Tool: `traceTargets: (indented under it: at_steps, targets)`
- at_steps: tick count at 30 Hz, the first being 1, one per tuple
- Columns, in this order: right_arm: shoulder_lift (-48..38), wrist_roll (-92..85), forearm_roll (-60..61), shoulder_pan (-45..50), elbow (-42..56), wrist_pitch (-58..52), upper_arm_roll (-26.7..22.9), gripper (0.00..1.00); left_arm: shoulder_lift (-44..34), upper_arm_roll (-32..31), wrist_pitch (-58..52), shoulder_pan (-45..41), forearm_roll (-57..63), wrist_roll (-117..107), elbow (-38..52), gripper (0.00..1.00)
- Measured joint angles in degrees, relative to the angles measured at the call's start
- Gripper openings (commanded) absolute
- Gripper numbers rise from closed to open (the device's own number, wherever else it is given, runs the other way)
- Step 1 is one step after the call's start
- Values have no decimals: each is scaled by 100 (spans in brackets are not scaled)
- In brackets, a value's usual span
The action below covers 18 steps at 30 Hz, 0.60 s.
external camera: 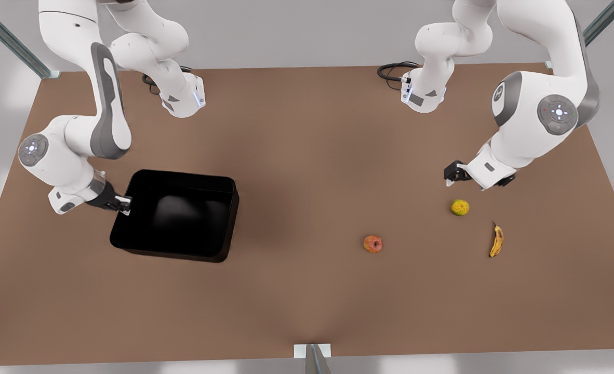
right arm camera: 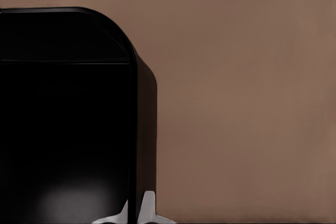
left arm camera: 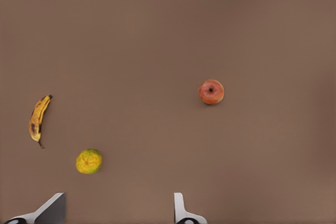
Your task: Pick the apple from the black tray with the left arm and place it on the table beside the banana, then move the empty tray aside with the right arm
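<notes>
Front view, left to right, all placed off the tray: right gripper (external camera: 125, 203) pinches the tray's (external camera: 177, 215) left wall, fingers (right arm camera: 148, 209) closed on the rim, one each side. Tray sits empty on the table (external camera: 296, 156). Apple (external camera: 373, 243) lies on the table well right of the tray. Yellow-green fruit (external camera: 459, 207) farther right, slightly back. Left gripper (external camera: 455, 174) hovers just behind that fruit, fingers (left arm camera: 181, 211) spread wide, holding nothing. Banana (external camera: 496, 241) is farthest right from the tray, near the fruit, apart from the apple.
</notes>
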Motion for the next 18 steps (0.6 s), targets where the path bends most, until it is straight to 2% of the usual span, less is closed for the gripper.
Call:
traceTargets:
  at_steps: [4, 7, 10, 18]
  targets:
    - [57, -783, 30, -114, 193, -354, -589, 17, 8, -1, 13, 51, 26, -3, 12, 100]
    - [124, -1332, 66, -168, 297, -564, -809, 17, 11, -11, 21, 75, 22, -6, 12, 100]
    - [283, -1804, 99, -98, 369, -693, -854, 17, 23, -7, 46, 55, -13, -9, 11, 100]
    - [1715, -2793, 409, -427, 1191, -814, -791, 17, 74, -4, 123, 81, -99, -15, 12, 100]
